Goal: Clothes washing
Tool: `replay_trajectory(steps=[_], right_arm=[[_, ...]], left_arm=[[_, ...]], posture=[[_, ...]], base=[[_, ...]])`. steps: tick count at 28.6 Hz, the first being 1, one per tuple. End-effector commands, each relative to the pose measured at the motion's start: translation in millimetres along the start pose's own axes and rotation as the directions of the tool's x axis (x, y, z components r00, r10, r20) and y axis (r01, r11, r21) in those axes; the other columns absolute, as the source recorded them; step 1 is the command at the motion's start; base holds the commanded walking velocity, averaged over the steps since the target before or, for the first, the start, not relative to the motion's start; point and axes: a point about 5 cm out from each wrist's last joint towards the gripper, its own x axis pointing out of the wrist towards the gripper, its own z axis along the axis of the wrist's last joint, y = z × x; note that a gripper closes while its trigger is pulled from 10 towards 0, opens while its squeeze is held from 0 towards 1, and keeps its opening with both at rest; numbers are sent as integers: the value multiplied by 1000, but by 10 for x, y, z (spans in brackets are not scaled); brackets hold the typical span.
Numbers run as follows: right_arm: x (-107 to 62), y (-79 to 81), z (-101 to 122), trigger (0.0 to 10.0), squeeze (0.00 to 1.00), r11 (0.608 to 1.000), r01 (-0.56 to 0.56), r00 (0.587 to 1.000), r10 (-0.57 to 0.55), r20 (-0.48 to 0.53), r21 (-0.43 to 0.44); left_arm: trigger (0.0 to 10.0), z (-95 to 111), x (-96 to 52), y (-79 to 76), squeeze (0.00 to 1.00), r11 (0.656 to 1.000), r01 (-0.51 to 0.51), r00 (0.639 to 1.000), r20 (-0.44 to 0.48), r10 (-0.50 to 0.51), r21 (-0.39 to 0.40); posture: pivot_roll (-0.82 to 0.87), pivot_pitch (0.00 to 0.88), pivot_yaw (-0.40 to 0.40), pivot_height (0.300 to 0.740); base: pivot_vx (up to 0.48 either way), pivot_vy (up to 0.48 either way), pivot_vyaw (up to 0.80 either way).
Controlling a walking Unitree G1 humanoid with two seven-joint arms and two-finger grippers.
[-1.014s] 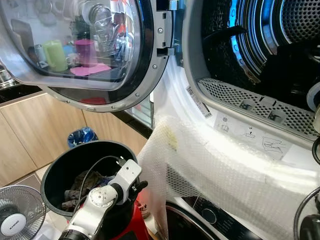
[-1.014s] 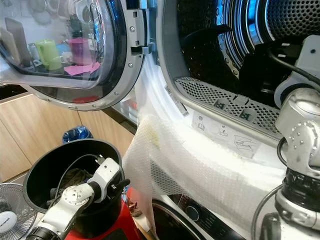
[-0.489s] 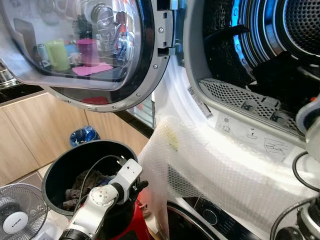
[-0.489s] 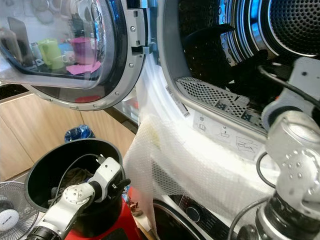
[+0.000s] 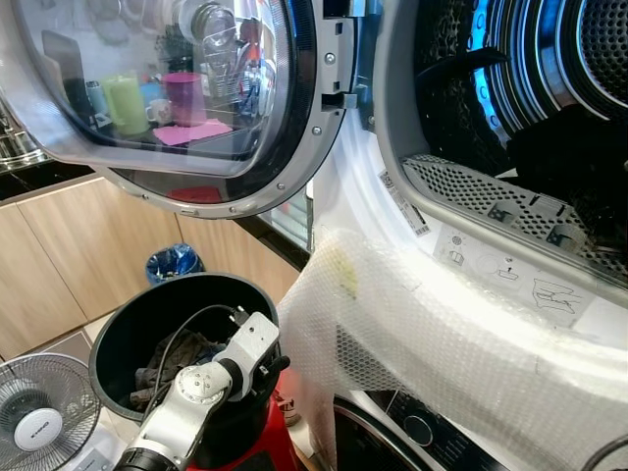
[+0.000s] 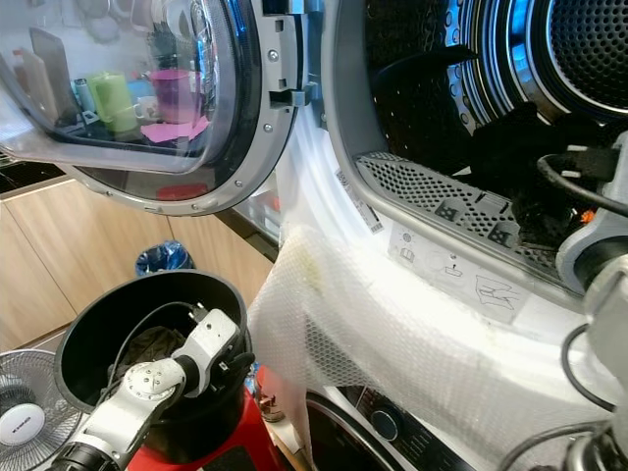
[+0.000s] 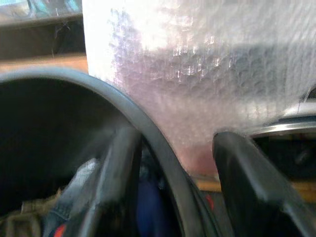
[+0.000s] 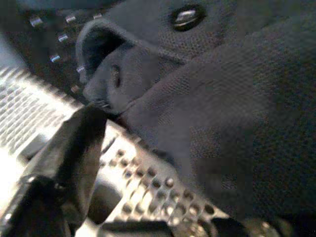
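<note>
The washing machine's drum [image 5: 549,59] stands open, and a dark garment [image 6: 510,147] lies just inside its lower lip. My right arm [image 6: 601,245] reaches in from the right. The right gripper [image 8: 148,138] is pressed up against that dark garment [image 8: 222,98], above the perforated metal lip. A black bucket [image 5: 177,287] on a red base holds dark clothes [image 5: 167,361]. My left gripper [image 5: 267,367] is open at the bucket's near rim. One of its fingers [image 7: 118,182] sits inside the rim [image 7: 163,158] and the other outside.
Bubble wrap [image 5: 442,334] drapes over the washer's front below the drum. The round glass door [image 5: 177,98] is swung open to the left, above the bucket. A small fan [image 5: 39,422] stands at the lower left, with a blue bin [image 5: 172,263] by the wooden cabinets.
My right arm has swung toward the right edge of the view, baring the dark garment in the drum. The head view has shifted a little. The left arm has stayed put.
</note>
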Motion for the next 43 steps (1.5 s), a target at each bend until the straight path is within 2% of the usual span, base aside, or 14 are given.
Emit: replay_trajectory(steps=[1,5,9,14,21,24,30,31,32,34,36,37,40,43], right_arm=[[-88,63,47,10000,0,996,-73,997,74,34,-43],[-232,203,55,10000,0,962,-260,957,269,111,-85],[-291,396,-192,10000,0,897,-419,906,422,-6,-138],[-268,448,-219,10000,0,885,-443,895,445,-17,-142],[-359,512,-265,10000,0,828,-513,850,526,-5,-227],[-205,482,-91,10000,0,879,-449,877,468,112,-159],[192,579,217,10000,0,876,-461,848,481,224,-139],[418,600,373,10000,0,880,-462,840,473,264,-108],[470,607,410,10000,0,882,-461,840,470,273,-99],[711,567,546,10000,0,918,-396,881,379,284,2],[1139,326,773,10000,0,958,-118,967,51,250,261],[1276,153,864,10000,0,941,55,967,-133,218,333],[1357,-18,980,10000,0,875,149,942,-267,203,460],[1431,-66,954,10000,0,840,208,939,-315,139,502]], left_arm=[[10000,27,4,32,0,1000,8,1000,-11,-8,13],[10000,43,7,37,0,1000,13,1000,-8,-13,15],[10000,57,13,36,0,1000,16,1000,-6,-16,17],[10000,80,12,38,0,1000,14,1000,1,-14,14],[10000,96,-7,60,0,1000,6,1000,11,-6,5],[10000,131,3,67,0,1000,0,1000,24,0,-2],[10000,179,35,33,0,1000,4,999,41,-4,-14],[10000,196,39,29,0,1000,-1,999,48,2,-18],[10000,200,40,29,0,1000,-2,999,50,3,-19],[10000,210,42,35,0,1000,-6,999,53,7,-20],[10000,223,51,57,0,999,-24,998,57,25,-27],[10000,230,57,63,0,999,-28,998,58,30,-30],[10000,250,68,59,0,999,-29,998,63,31,-28],[10000,257,73,47,0,999,-27,997,65,28,-30]], posture=[[114,7,-14,740],[112,7,-13,740],[110,2,-12,740],[116,3,-13,740],[127,6,-18,740],[116,3,-18,740],[121,0,-22,740],[125,0,-25,740],[125,0,-25,740],[129,0,-26,740],[118,0,-16,740],[118,0,-16,740],[120,0,-19,740],[121,0,-22,740]], base=[[0,0,0],[0,0,0],[0,0,0],[0,0,0],[0,0,0],[0,0,0],[0,0,0],[0,0,0],[0,0,0],[0,0,0],[0,0,0],[0,0,0],[0,0,0],[0,0,0]])
